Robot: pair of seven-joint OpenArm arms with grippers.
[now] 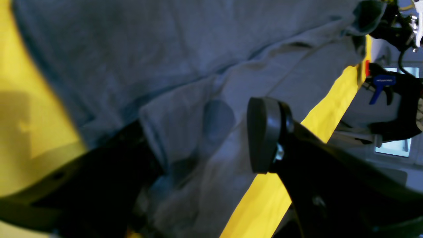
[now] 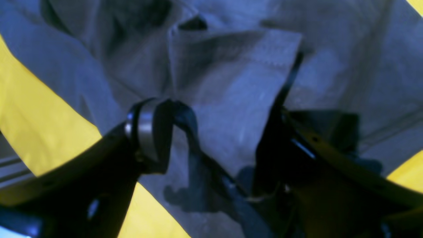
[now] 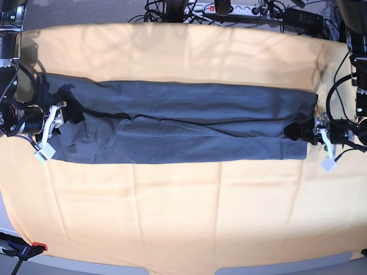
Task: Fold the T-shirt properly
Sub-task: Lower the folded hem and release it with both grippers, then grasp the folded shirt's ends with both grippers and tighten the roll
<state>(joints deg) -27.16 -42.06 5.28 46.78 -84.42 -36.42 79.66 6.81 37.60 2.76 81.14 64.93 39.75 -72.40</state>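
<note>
The dark slate-grey T-shirt [image 3: 183, 129] lies folded lengthwise in a long band across the orange-yellow cloth. At its right end in the base view, my left gripper [image 3: 301, 132] hovers at the shirt's edge. In the left wrist view the left gripper [image 1: 198, 138] has its jaws wide apart, with T-shirt [image 1: 185, 59] fabric lying between them. At the shirt's left end hovers my right gripper [image 3: 60, 114]. The right wrist view shows the right gripper [image 2: 214, 132] open too, its fingers [image 2: 152, 138] standing apart over a crumpled hem of the T-shirt [image 2: 231, 76].
The orange-yellow cloth [image 3: 183, 217] covers the whole table. A power strip and tangled cables [image 3: 229, 8] run along the back edge. A clamp [image 3: 23, 249] grips the cloth at the front left corner. Its blue handle [image 1: 380, 86] shows beyond the table edge.
</note>
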